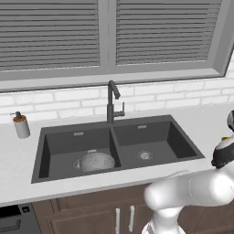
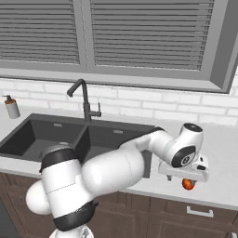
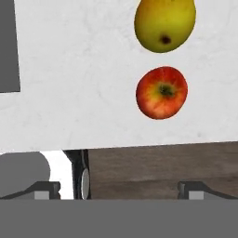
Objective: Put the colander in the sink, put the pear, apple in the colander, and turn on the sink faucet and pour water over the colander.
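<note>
While the tool [image 2: 188, 179] hung over the worktop's [image 1: 201, 119] front edge right of the sink [image 1: 176, 137], its jaws stood wide apart and gripped nothing. Ahead of it and to its right the apple [image 3: 161, 92] lay near that front edge, with the pear [image 3: 164, 24] just beyond it, apart from it. Farther off, the colander [image 1: 95, 161] sat in the sink's left basin. Behind the divider, the sink faucet [image 1: 112, 103] stood upright.
</note>
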Controlling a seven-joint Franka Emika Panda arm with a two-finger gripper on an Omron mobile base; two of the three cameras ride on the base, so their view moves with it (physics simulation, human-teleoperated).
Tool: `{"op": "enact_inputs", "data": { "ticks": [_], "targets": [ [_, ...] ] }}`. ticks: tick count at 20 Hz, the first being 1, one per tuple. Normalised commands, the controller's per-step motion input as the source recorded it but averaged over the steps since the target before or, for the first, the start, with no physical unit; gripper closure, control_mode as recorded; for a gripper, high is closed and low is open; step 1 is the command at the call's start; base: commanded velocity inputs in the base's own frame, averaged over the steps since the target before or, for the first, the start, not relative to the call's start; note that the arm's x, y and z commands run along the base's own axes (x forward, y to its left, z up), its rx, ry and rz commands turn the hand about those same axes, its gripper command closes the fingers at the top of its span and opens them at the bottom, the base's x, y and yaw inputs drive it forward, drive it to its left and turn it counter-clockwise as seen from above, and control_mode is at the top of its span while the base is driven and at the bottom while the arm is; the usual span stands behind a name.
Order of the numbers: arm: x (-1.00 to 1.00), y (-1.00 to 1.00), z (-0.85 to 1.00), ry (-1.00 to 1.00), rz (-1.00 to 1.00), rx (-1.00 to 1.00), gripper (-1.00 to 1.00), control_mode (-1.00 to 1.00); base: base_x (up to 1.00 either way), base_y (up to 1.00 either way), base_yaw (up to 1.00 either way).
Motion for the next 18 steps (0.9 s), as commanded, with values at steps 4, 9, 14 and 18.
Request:
{"op": "enact_inputs", "data": {
  "ticks": [4, 9, 14, 18],
  "targets": [
    [0.33, -0.33, -0.44, 0.0, 0.06, 0.0, -1.0, -1.0, 0.0, 0.0, 0.0],
    [0.31, -0.29, -0.38, 0.0, 0.08, 0.0, -1.0, -1.0, 0.0, 0.0, 0.0],
    [0.21, -0.36, -0.28, 0.0, 0.08, 0.0, -1.0, -1.0, 0.0, 0.0, 0.0],
    [0.12, -0.26, -0.23, 0.0, 0.07, 0.0, -1.0, -1.0, 0.0, 0.0, 0.0]
  ]
}}
